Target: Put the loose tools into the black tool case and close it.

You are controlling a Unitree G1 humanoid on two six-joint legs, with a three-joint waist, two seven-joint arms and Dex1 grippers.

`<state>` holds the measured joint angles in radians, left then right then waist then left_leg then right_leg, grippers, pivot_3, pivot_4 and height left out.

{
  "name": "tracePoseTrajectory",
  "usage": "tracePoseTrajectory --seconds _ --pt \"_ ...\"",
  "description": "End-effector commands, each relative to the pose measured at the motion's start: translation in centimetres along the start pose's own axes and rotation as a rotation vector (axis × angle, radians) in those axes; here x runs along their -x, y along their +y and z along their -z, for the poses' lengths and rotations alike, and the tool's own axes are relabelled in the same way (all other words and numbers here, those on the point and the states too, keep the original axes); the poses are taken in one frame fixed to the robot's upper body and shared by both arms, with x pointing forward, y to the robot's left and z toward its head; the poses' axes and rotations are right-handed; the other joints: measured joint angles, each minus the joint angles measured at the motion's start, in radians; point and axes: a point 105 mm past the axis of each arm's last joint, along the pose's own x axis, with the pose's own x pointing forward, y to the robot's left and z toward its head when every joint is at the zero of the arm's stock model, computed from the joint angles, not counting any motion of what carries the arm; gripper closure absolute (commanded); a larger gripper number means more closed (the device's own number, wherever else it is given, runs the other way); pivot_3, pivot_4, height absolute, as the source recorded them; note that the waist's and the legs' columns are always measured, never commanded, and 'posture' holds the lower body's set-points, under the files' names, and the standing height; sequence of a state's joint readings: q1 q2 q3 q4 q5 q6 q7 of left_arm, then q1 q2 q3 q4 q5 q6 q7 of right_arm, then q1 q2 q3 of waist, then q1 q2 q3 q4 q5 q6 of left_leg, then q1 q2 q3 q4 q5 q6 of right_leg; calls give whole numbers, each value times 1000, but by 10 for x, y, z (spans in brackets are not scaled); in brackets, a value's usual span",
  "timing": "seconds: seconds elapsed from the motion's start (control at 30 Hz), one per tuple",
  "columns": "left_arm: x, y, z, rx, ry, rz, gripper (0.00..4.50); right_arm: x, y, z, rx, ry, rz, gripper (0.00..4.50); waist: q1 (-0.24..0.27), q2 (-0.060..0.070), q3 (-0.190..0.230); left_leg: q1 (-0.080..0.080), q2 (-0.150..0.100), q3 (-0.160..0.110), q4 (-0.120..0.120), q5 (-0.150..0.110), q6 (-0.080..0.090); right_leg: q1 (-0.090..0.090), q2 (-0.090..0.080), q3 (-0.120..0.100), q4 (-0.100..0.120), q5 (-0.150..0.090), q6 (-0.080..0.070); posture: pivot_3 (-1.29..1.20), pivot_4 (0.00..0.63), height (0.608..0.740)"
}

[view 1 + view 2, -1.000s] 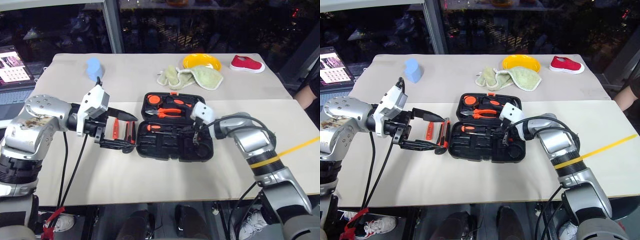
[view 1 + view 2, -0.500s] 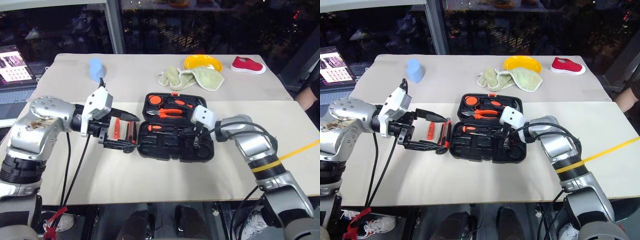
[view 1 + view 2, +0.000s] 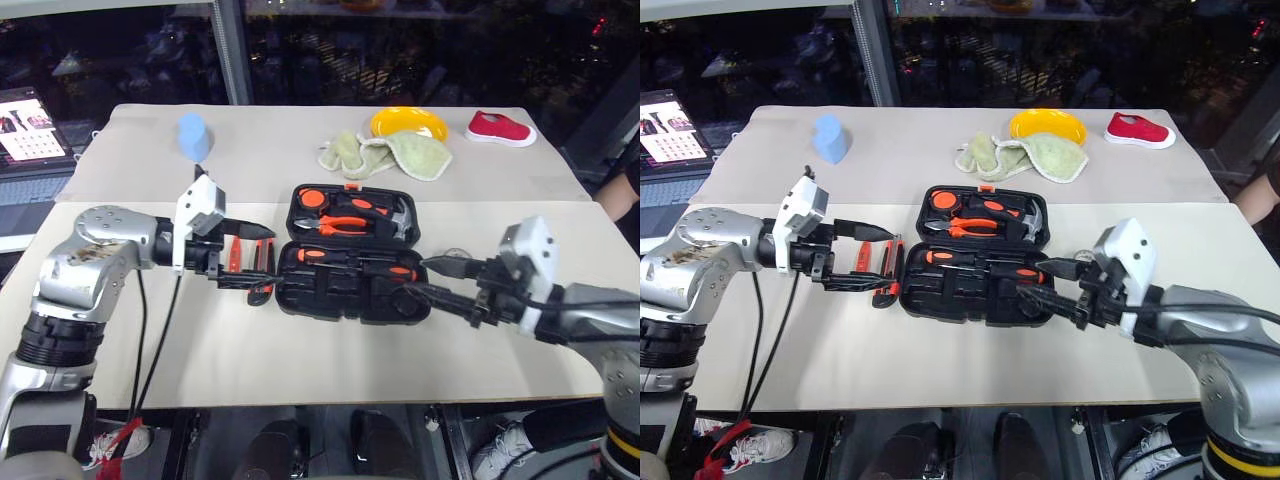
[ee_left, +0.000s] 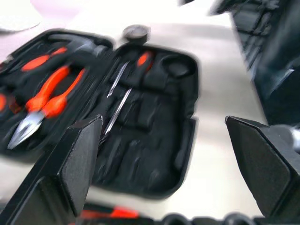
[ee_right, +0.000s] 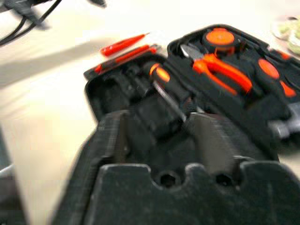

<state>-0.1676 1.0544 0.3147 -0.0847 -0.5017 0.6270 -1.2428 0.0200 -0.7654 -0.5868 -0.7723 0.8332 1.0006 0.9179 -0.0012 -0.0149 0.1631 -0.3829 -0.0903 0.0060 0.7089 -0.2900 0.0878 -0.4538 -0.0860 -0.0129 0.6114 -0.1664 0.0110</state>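
The tool case [image 3: 352,258] lies open mid-surface; loose tools [image 3: 250,262] rest just beside its left edge; the left gripper [image 3: 247,256], spread empty, should pinch one handle squarely; the right gripper [image 3: 1045,281] hangs open.

Left arm reaches in from the left, elbow bent, left gripper [image 3: 862,255] pointing right, fingers spread wide, empty. Right arm comes in low from the right, right gripper [image 3: 1040,280] pointing left, fingers apparently apart, nothing visibly between them.
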Motion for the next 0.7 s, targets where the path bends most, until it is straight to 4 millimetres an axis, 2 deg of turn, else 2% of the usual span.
tracePoseTrajectory --seconds 0.03,0.07,0.13,0.3,0.5,0.7 --pt "33 9 8 9 42 -155 0 -2 -1 -10 62 -42 -15 38 4 0 0 0 0 0 0 0 0 0 0 -1 0 0 0 0 150 740" --pt "38 12 22 77 92 -203 0 -4 -2 -11 71 -51 -13 38 6 -1 0 -1 0 0 0 0 0 -1 0 -1 -1 0 0 0 150 740" --pt "39 13 36 138 142 -232 0 -6 -5 -13 91 -67 5 38 18 -1 0 0 0 0 0 0 -1 0 -1 -1 -1 0 0 0 150 740" --pt "10 18 34 148 159 -262 0 -8 -12 -14 126 -92 67 38 44 -1 0 0 -1 0 0 -1 -2 1 -3 -3 -1 0 1 0 150 740" --pt "-23 34 0 253 164 -327 0 -11 -2 -15 164 -98 62 38 44 -4 1 -1 -2 -1 0 0 -3 1 -2 -3 0 0 1 0 150 740" --pt "-58 45 -35 326 250 -422 0 -15 11 -22 158 -157 45 38 38 -5 1 -2 -3 0 0 0 -3 1 2 -3 1 0 1 0 150 740"
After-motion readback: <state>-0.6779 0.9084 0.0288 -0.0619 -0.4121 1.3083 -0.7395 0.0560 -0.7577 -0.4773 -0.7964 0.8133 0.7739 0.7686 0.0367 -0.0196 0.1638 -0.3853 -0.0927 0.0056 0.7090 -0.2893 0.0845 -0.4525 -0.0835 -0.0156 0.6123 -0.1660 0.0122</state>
